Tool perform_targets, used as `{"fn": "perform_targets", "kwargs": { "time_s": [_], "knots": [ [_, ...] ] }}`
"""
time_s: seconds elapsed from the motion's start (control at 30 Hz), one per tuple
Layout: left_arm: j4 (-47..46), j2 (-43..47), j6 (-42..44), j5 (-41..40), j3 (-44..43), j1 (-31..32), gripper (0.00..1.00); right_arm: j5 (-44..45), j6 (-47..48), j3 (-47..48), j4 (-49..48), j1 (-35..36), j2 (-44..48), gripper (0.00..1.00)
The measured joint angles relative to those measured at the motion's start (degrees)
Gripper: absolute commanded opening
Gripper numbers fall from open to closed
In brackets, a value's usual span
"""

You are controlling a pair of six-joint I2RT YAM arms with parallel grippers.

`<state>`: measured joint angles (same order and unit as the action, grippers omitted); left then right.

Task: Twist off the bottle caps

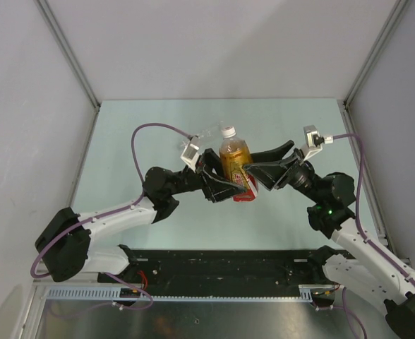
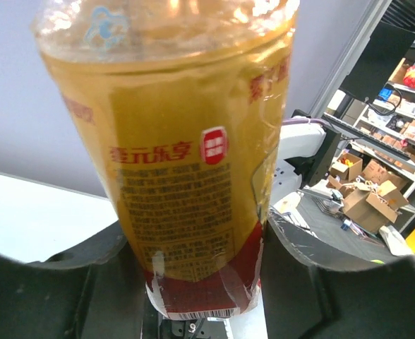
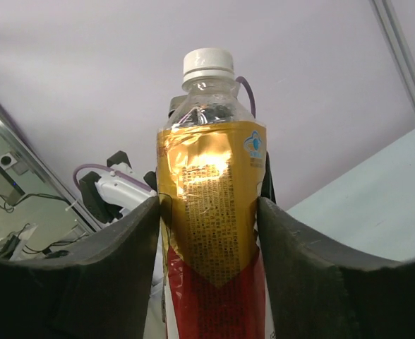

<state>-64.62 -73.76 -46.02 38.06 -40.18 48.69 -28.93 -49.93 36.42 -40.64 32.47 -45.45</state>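
Observation:
An amber bottle (image 1: 233,159) with a gold and red label is held upright above the table between both arms. Its white cap (image 1: 228,132) sits on top, untouched. My left gripper (image 1: 230,185) is shut on the bottle's lower part from the left. In the left wrist view the bottle (image 2: 186,176) fills the frame, and both fingers (image 2: 66,289) of the left gripper (image 2: 200,265) press on it. My right gripper (image 1: 253,173) is opening around it from the right. The right wrist view shows the bottle (image 3: 211,212), its cap (image 3: 207,67) and my right gripper (image 3: 207,233) opening around the label.
A clear crinkled bottle (image 1: 209,131) lies on the pale green table (image 1: 144,134) just behind the held one. Grey walls enclose the table on three sides. A black rail (image 1: 221,265) with the arm bases runs along the near edge.

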Motion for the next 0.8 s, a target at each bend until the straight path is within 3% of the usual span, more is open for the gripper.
{"fn": "perform_targets", "kwargs": {
  "time_s": [0.13, 0.23, 0.53, 0.8],
  "knots": [
    [-0.7, 0.0, 0.1, 0.2, 0.0, 0.1, 0.34, 0.3, 0.0, 0.0, -0.3, 0.2, 0.2, 0.85],
    [-0.9, -0.1, 0.3, 0.9, 0.0, 0.1, 0.34, 1.4, 0.7, -0.2, 0.3, 0.2, 0.9, 0.93],
    [2.1, -0.4, 2.5, 3.2, 0.0, -0.3, 0.32, 4.9, 3.5, -0.3, 3.0, 0.1, 5.7, 0.98],
    [22.4, 3.1, 12.0, -0.2, -2.1, -0.4, 0.32, 5.6, 5.6, -0.3, 6.6, -0.5, 6.5, 0.99]
  ]
}}
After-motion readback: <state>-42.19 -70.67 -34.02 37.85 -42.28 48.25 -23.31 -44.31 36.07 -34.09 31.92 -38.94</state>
